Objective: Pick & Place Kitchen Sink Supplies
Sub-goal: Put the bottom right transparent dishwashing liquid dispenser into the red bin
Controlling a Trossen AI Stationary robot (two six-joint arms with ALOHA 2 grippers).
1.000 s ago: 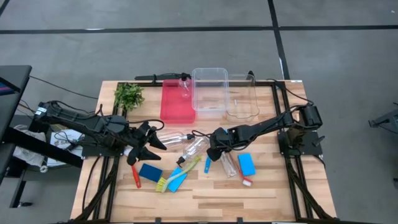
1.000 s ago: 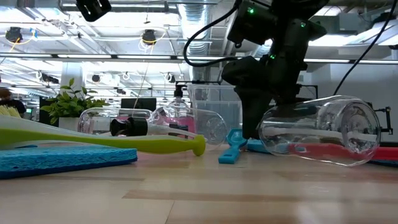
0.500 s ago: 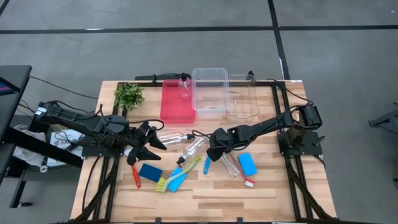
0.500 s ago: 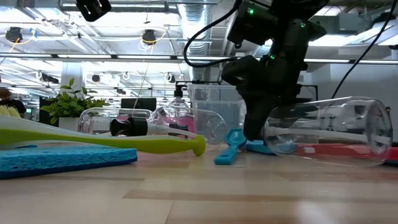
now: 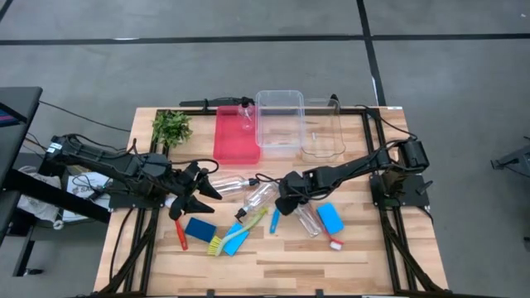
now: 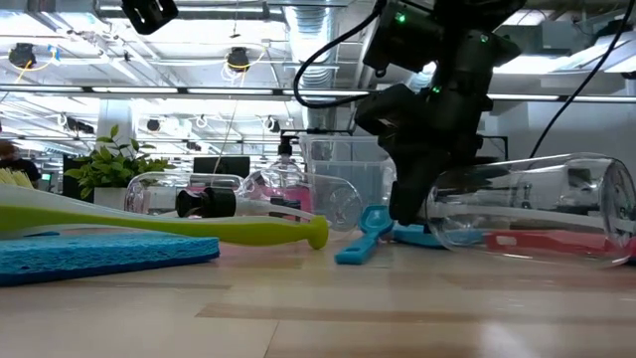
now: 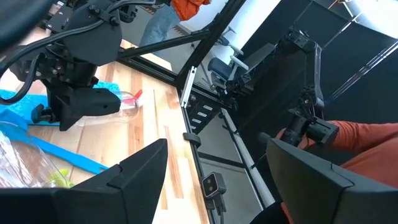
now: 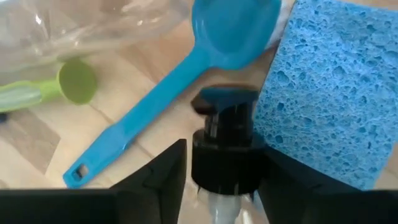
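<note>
My right gripper (image 5: 286, 201) is low over the middle of the table, shut on the black cap of a clear bottle (image 5: 305, 218) that lies on its side. A blue sponge (image 5: 329, 218) lies just right of that bottle, and a red brush (image 5: 334, 242) lies by its base. A blue brush (image 8: 186, 68) rests flat under the gripper. Two more clear bottles (image 5: 233, 182) (image 5: 261, 194) lie left of it. Nearer the near edge lie a second blue sponge (image 5: 199, 229), a yellow-green brush (image 5: 248, 223), a dark blue sponge (image 5: 235, 241) and a red brush (image 5: 180, 235). My left gripper (image 5: 201, 190) hangs open above the table's left part. My right gripper has the bottle's black pump cap (image 8: 225, 158) pinched between its two fingers, one on each side of the cap's collar. The fingers come slanting down from the table's right. The bottle lies on its side on the table (image 6: 527, 214), with its base pointing toward the right and near edges.
A red tray (image 5: 235, 136) and two clear bins (image 5: 278, 122) (image 5: 322, 128) stand along the far edge, and a clear pump bottle (image 5: 246, 116) stands at the tray's far corner. A green plant (image 5: 171, 127) sits at the far left. A bare strip of wood runs along the near edge (image 5: 281, 269).
The bottle in my right gripper has swung its base toward the table's right while its cap end stayed put. The red brush by its base has shifted right with it. The blue brush's handle has slid slightly. Both grippers have kept their place.
</note>
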